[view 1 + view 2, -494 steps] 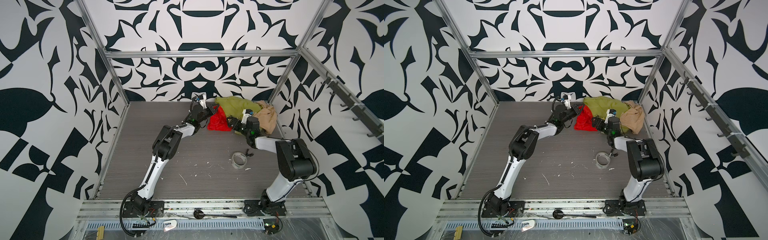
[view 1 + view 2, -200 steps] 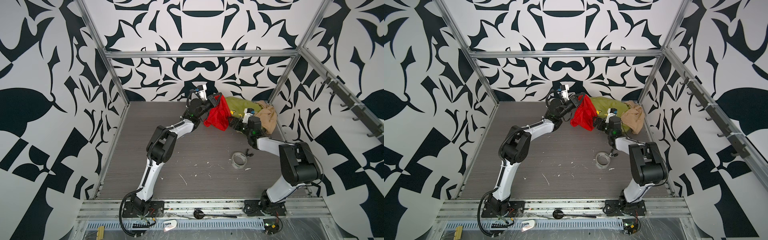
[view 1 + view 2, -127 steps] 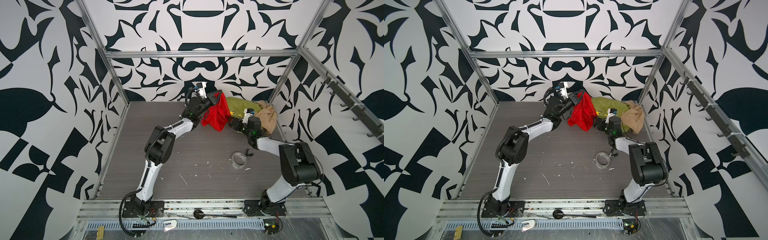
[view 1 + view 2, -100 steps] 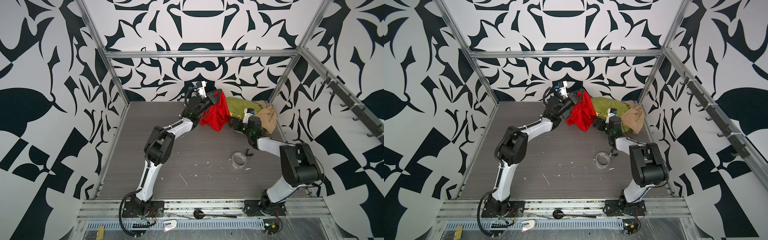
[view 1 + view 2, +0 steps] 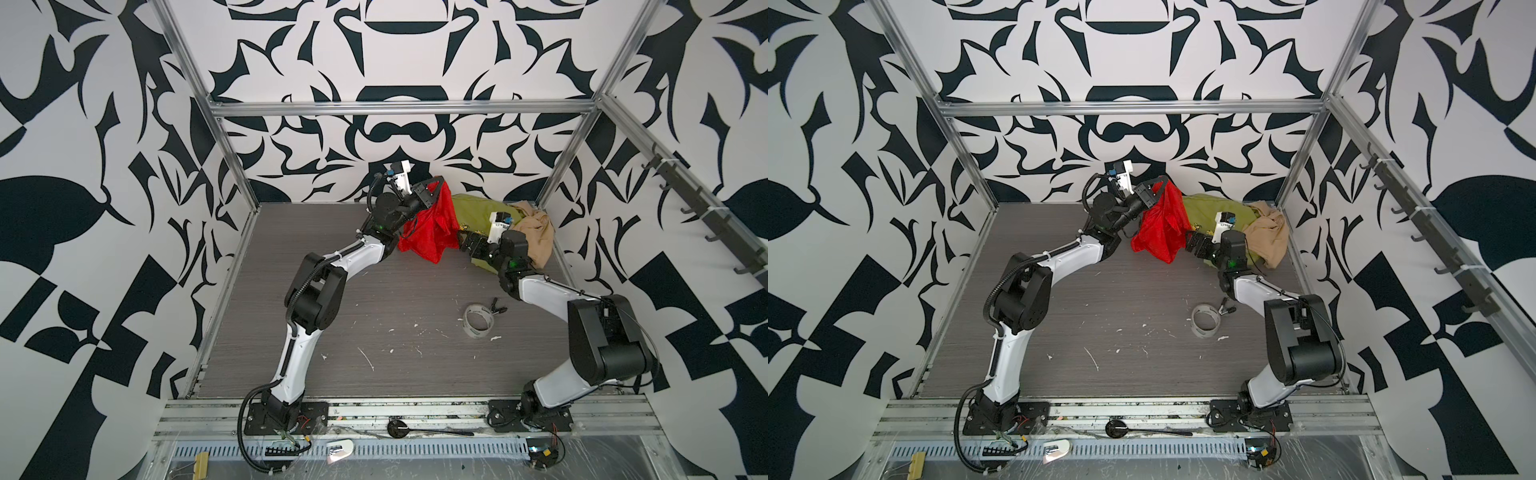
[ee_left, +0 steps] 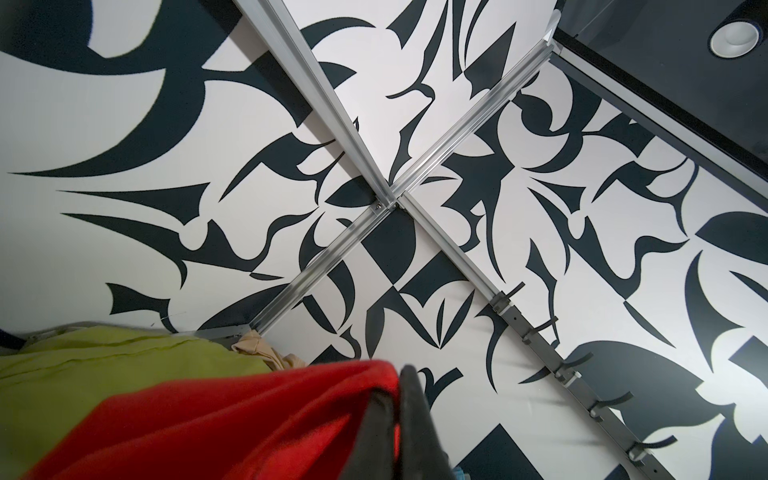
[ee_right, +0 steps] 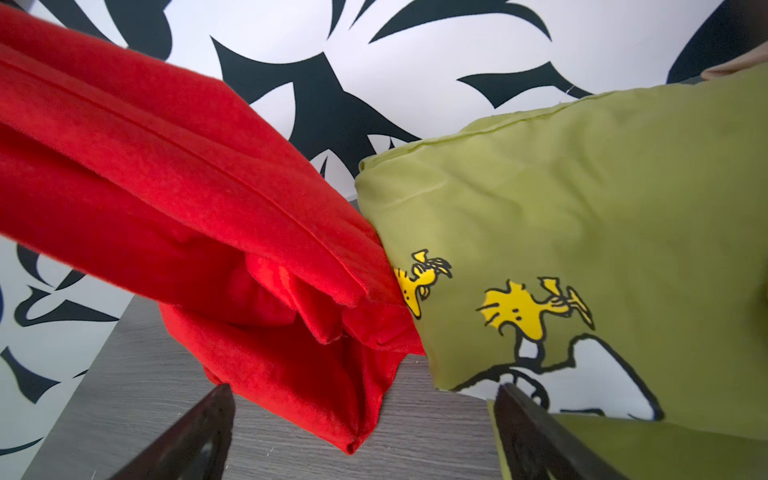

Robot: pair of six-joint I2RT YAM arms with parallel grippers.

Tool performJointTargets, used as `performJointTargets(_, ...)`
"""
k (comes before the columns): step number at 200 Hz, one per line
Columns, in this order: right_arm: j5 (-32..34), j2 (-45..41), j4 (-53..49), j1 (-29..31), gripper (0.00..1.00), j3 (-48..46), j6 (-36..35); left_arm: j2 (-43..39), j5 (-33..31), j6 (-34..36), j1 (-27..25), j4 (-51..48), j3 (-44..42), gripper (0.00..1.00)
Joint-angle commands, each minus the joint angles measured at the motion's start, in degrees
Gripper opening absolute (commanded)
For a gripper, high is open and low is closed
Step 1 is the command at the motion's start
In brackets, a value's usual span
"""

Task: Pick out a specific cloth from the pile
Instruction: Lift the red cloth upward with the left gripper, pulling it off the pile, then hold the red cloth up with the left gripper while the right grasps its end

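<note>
Two grippers are working at the far right corner of the grey table [image 5: 374, 291], where the pile [image 5: 515, 214] sits against the patterned back wall. My left gripper [image 5: 432, 190] is raised above the table and clamped tight on the top edge of the red cloth [image 5: 428, 232]. In both top views the cloth [image 5: 1160, 232] hangs from it in long folds, just left of the pile. The left wrist view shows a dark finger [image 6: 411, 415] pressed against the red fabric [image 6: 228, 424].

From the right wrist view, the red cloth [image 7: 166, 187] touches the olive-green shirt [image 7: 582, 208] along one fold, right beside the yellow cartoon birds. I cannot tell whether its lowest corner touches the table or hangs just above it.

My right gripper [image 5: 464, 245] sits low at the front edge of the green shirt [image 5: 478, 208], just beside the hanging cloth. Its jaws are spread wide and grip nothing. In its own camera, the right gripper [image 7: 363, 390] frames the bottom of the cloth, with one finger [image 7: 536, 440] over the green fabric.

To the right of the green shirt lies the beige garment [image 5: 536, 232], crumpled in the corner. A roll of tape [image 5: 478, 322] lies nearer me, well apart from the clothes.
</note>
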Motion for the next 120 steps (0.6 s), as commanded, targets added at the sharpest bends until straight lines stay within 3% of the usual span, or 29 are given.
performJointTargets(1, -2.59, -2.32, 1.77, 0.30, 1.00, -0.19, 0.08, -4.55, -0.51, 0.33, -0.18, 6.25, -0.56, 0.00)
performJointTargets(120, -5.31, -5.42, 2.60, 1.77, 1.00, -1.05, -0.72, -7.75, -0.65, 0.43, -0.15, 7.52, -3.95, 0.00)
